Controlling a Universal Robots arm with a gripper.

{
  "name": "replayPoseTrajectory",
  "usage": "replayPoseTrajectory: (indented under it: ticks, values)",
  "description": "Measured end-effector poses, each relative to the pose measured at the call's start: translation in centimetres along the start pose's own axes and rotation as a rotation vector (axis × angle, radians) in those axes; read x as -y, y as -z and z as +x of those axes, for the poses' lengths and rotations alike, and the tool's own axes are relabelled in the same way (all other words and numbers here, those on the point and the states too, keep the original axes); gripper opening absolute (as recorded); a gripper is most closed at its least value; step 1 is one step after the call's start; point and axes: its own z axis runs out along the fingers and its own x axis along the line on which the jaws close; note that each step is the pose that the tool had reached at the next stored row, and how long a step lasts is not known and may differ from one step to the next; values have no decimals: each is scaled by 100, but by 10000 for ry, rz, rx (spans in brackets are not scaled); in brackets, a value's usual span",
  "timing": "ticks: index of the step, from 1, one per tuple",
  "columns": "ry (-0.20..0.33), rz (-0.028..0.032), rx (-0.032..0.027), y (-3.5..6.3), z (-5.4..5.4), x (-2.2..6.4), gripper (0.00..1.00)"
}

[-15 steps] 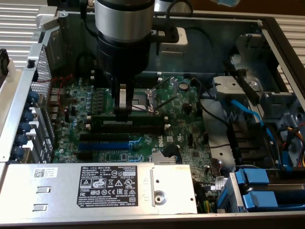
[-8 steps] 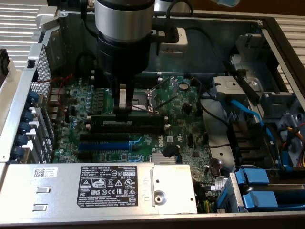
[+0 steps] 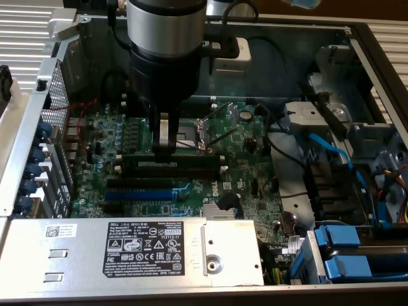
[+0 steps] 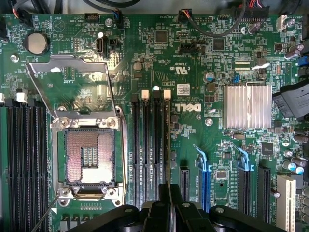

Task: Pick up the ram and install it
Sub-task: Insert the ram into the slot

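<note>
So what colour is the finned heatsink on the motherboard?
Silver, bare metal; the heatsink shows best in the wrist view.

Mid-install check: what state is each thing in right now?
pincer: shut on the ram
ram: held on edge, low over the board; seating unclear
CPU socket: empty, pins exposed
load plate: swung open
black slots beside the ram: empty
</note>
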Motion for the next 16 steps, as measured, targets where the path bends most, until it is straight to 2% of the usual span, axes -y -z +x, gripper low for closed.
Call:
replayPoseTrajectory:
  ticks: [16]
  values:
    - [0, 0, 0, -34, 1, -1, 12]
